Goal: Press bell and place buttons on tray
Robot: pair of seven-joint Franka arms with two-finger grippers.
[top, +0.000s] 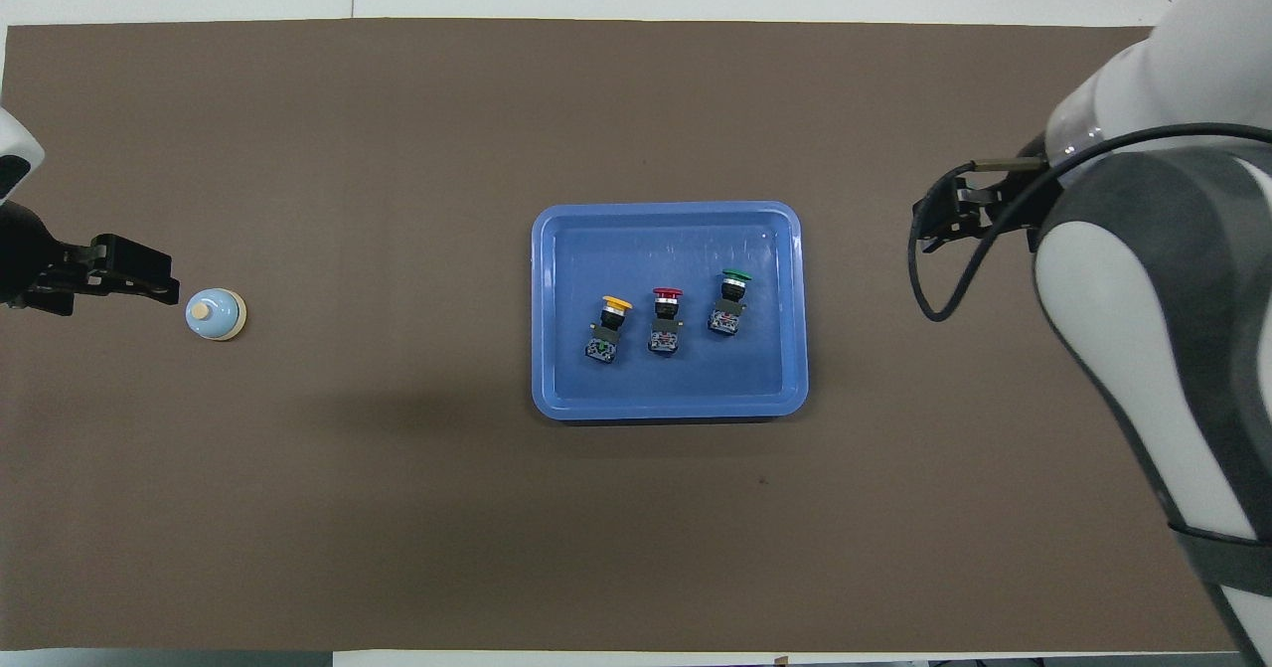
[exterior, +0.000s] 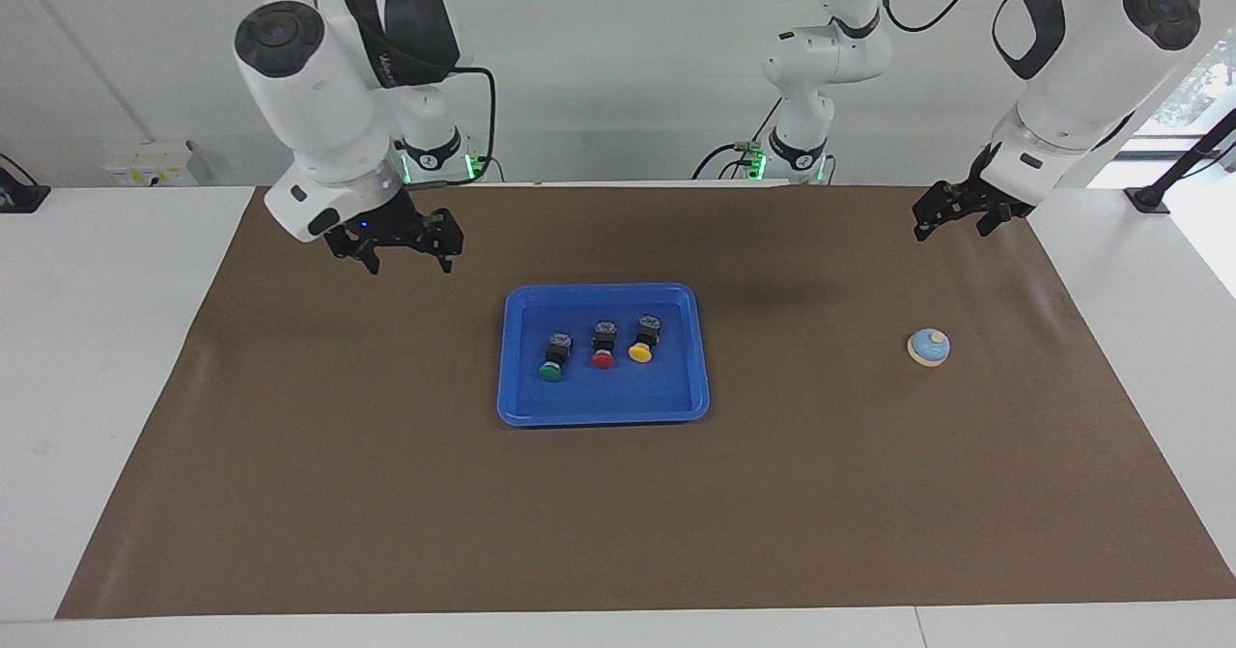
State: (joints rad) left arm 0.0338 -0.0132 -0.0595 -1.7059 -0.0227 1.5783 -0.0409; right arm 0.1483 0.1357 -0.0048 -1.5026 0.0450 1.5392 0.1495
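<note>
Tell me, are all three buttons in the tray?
Yes. The green button, red button and yellow button lie inside the blue tray.
</note>
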